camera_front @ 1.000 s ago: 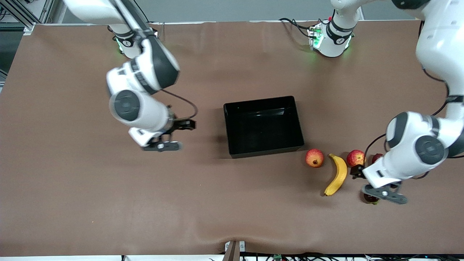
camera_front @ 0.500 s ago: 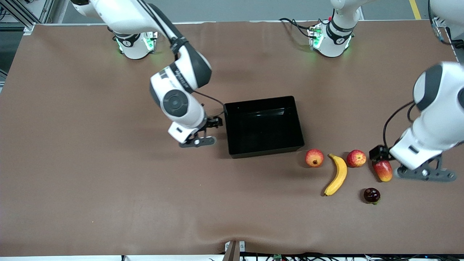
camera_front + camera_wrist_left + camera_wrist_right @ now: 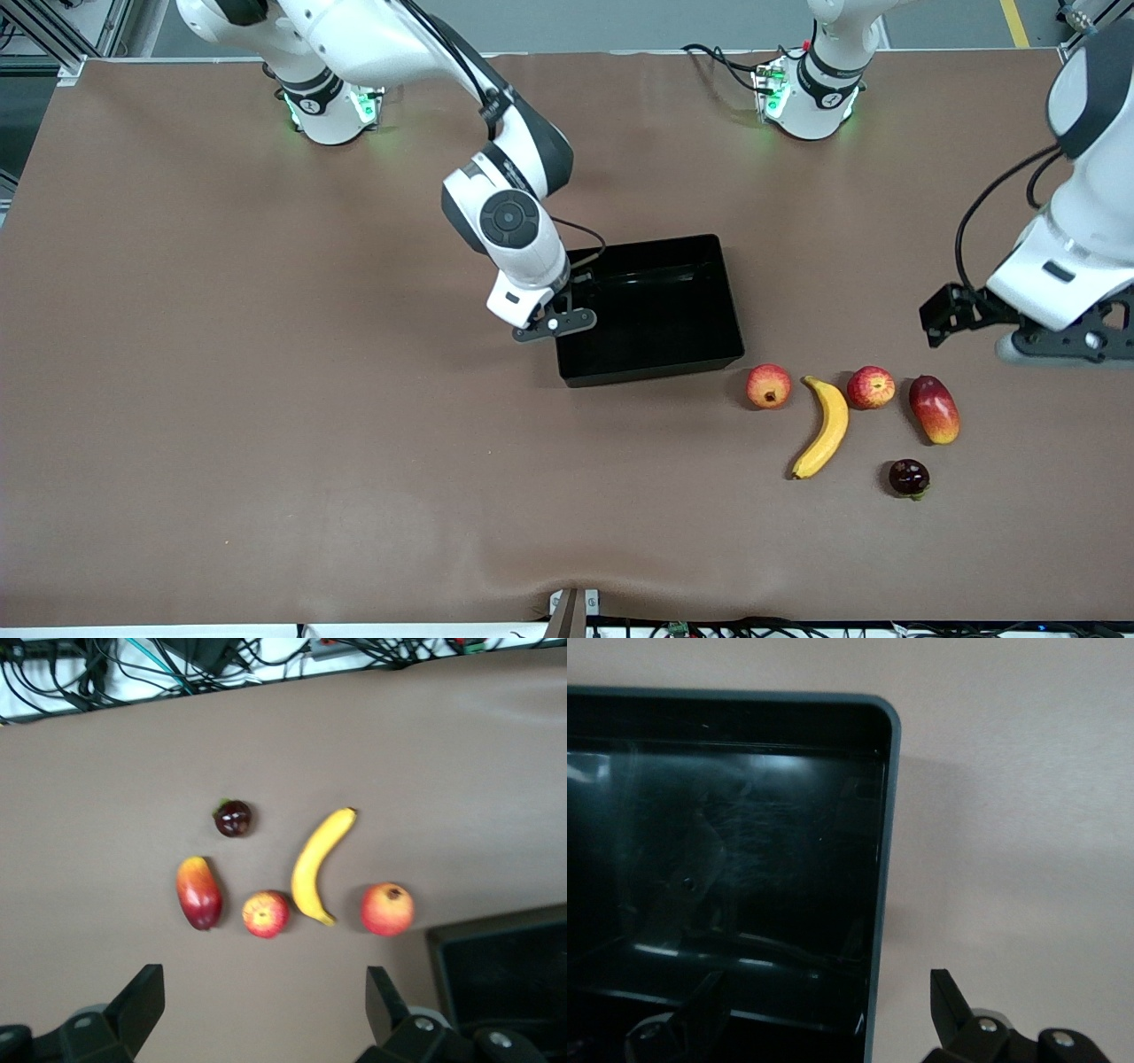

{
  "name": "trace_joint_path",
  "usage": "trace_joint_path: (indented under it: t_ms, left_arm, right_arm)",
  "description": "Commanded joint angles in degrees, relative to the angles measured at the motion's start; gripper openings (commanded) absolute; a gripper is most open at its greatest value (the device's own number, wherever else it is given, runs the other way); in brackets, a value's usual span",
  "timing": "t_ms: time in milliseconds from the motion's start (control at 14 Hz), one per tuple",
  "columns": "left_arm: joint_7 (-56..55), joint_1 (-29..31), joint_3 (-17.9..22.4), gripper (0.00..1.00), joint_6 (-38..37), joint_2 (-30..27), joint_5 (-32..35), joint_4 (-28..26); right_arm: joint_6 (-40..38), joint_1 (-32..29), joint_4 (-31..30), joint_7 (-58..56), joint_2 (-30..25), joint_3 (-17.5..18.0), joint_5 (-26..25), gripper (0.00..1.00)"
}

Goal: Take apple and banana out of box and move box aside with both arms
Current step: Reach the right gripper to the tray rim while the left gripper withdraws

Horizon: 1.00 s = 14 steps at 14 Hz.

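The black box (image 3: 660, 306) sits mid-table with nothing in it. The banana (image 3: 824, 427) and the apple (image 3: 871, 387) lie on the table toward the left arm's end, nearer the front camera than the box. My right gripper (image 3: 554, 324) hangs open over the box's wall at the right arm's end. In the right wrist view that rim (image 3: 886, 859) runs between its fingers (image 3: 950, 999). My left gripper (image 3: 1059, 346) is open and empty over bare table beside the fruits. The left wrist view shows the banana (image 3: 314, 868) and the apple (image 3: 266, 914) ahead of the left gripper (image 3: 263, 1005).
A red-orange round fruit with a dark crown (image 3: 768, 385) lies between the box and the banana. A red-yellow mango (image 3: 934, 408) lies beside the apple, and a small dark fruit (image 3: 909, 477) lies nearer the front camera. A brown cloth (image 3: 266, 443) covers the table.
The right gripper has swung toward the left arm's end and reached the box's wall. The left gripper has drawn back from the fruits, uncovering the mango and the dark fruit.
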Motion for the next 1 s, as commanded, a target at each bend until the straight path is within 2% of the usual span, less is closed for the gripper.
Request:
trace_joint_path:
  t_ms: [0, 286, 357, 500, 571, 714, 786, 857, 929]
  left_arm:
    - [-0.63, 0.37, 0.3, 1.0, -2.84, -3.89, -2.6, -1.4]
    - [-0.63, -1.03, 1.88, 1.0, -7.77, -8.63, -4.97, -2.54]
    - [-0.63, -3.21, 4.58, 1.0, -8.73, -9.51, -5.58, -2.89]
    - [-0.63, -10.5, 13.7, 1.0, -9.27, -12.05, -8.56, -4.99]
    - [-0.63, -13.05, 17.05, 1.0, -9.27, -13.2, -10.23, -6.13]
    - [-0.63, -18.06, 22.51, 1.0, -9.27, -16.1, -11.04, -9.12]
    - [-0.54, -19.92, 24.36, 1.0, -9.27, -17.24, -11.04, -10.35]
    - [-0.63, -21.15, 25.6, 1.0, -9.27, -17.95, -11.13, -11.15]
    - [-0.54, -21.77, 26.66, 1.0, -9.27, -18.56, -11.65, -11.85]
  right_arm:
    - [0.63, 0.72, 0.69, -0.06, 1.42, -0.56, -0.67, 1.0]
    - [0.72, 0.72, -0.71, 0.12, 2.03, -0.74, -1.11, 1.0]
    - [1.15, 0.72, -1.24, 0.21, 2.12, -0.74, -1.29, 1.0]
    - [1.33, 0.72, -1.42, 0.38, 2.65, -0.74, -1.2, 1.0]
    - [1.16, 0.55, -1.42, 0.38, 2.82, -0.74, -1.2, 0.85]
    - [0.89, 0.63, -1.51, 0.38, 2.83, -0.74, -1.2, 0.28]
    - [0.81, 0.63, -1.77, 0.47, 2.83, -0.74, -1.11, 0.07]
    - [0.89, 0.63, -2.21, 0.47, 2.83, -0.74, -1.11, 0.0]
    - [0.89, 0.63, -2.21, 0.56, 2.74, -0.74, -1.11, 0.0]
